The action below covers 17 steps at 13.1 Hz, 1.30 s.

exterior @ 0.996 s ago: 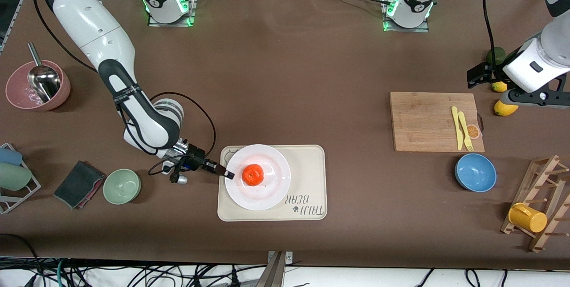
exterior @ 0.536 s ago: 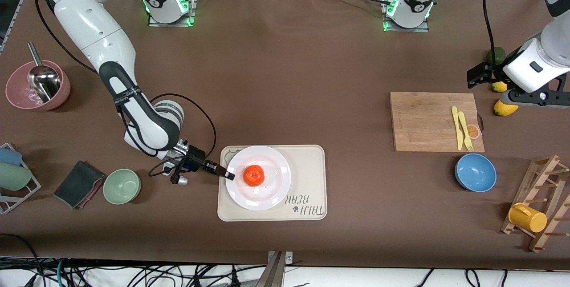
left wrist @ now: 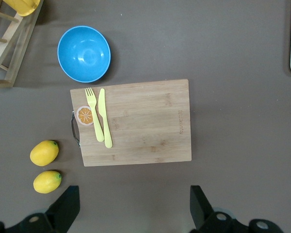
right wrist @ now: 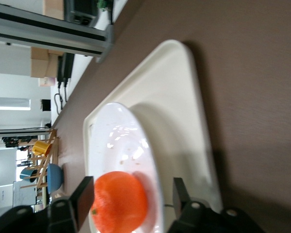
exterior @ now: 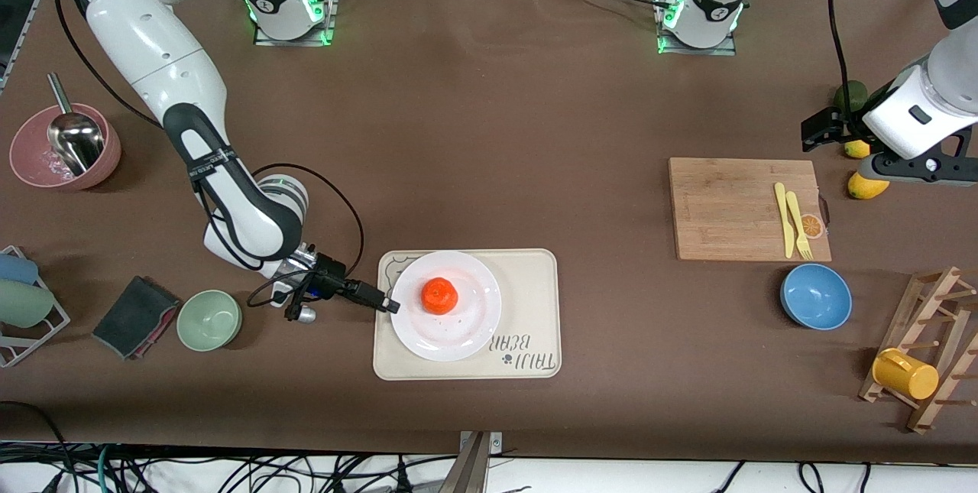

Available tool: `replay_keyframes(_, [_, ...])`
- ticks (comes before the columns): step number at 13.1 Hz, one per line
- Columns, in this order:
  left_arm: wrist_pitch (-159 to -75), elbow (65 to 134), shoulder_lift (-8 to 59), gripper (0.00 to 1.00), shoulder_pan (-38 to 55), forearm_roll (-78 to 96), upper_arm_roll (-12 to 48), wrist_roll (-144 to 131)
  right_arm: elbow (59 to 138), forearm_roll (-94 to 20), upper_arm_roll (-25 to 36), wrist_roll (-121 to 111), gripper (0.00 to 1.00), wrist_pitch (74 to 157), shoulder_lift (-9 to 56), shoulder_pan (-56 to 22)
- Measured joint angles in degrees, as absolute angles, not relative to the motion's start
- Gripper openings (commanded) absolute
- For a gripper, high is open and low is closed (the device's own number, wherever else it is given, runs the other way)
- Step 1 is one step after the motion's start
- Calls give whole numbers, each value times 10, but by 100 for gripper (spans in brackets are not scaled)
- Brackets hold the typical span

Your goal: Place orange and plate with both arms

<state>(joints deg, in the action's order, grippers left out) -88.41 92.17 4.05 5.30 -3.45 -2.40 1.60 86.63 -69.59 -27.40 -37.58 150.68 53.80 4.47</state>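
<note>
The orange (exterior: 439,296) rests on the white plate (exterior: 474,325), which lies flat on the beige tray (exterior: 535,279). My right gripper (exterior: 386,303) sits low at the plate's rim, on the side toward the right arm's end of the table. In the right wrist view its fingers (right wrist: 85,194) stand wide apart, open, touching neither the plate (right wrist: 119,141) nor the orange (right wrist: 119,201). My left gripper (exterior: 816,130) waits open and empty in the air by the lemons at the left arm's end; its wrist view shows bare table between the fingers (left wrist: 63,208).
A wooden board (exterior: 733,206) carries a yellow knife and fork. A blue bowl (exterior: 815,296) is nearer the camera than the board. Two lemons (exterior: 867,186) lie beside the board. A green bowl (exterior: 209,319) and dark cloth (exterior: 136,316) lie near the right arm's wrist.
My right gripper has opened and let go of the plate's rim, drawing back slightly. The plate with the orange has settled on the tray. The left arm has not moved.
</note>
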Motion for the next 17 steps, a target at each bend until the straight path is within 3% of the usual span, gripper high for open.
replay_keyframes(3, [-884, 921, 41, 100, 53, -35, -24, 16, 870, -607, -232, -357, 100, 1402, 484, 45])
replay_keyframes(7, [-884, 920, 41, 100, 53, -35, -24, 16, 873, -437, -111, -333, 100, 1139, 369, 55])
replay_keyframes(10, [-883, 919, 42, 100, 53, -35, -24, 16, 885, -303, -49, -324, 100, 994, 265, 58])
replay_keyframes(17, [-882, 919, 42, 100, 53, -35, -24, 16, 901, -64, -33, -104, 100, 876, 99, 31])
